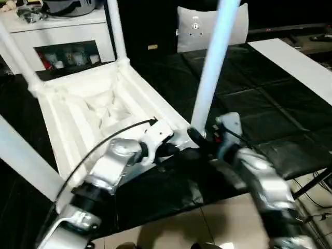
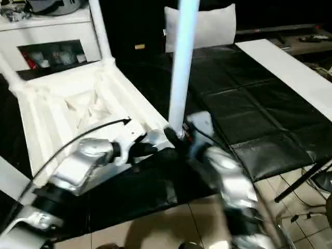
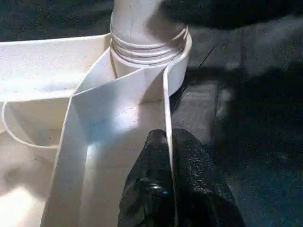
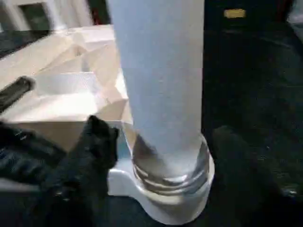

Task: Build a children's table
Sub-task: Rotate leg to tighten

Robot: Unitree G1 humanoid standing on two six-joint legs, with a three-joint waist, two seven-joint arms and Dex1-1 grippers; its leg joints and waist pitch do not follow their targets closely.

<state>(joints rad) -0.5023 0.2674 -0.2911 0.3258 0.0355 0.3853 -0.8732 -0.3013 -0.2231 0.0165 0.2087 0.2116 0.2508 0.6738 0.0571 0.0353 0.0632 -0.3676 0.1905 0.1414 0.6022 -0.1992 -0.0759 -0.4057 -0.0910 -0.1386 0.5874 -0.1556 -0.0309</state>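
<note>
Your left gripper is clamped on the wall of the white ribbed plastic tabletop. Your right gripper stands open around the white tubular leg, threads still showing at its corner socket. Three legs look seated; this one needs tightening.

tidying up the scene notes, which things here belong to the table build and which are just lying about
Part of the job:
- tabletop, upside down on the black mat
- leg standing in the near corner socket
- leg at the far corner
- left tool, shut on the tabletop's rim

Just lying about:
- white cabinet
- white pillow
- white board
</note>
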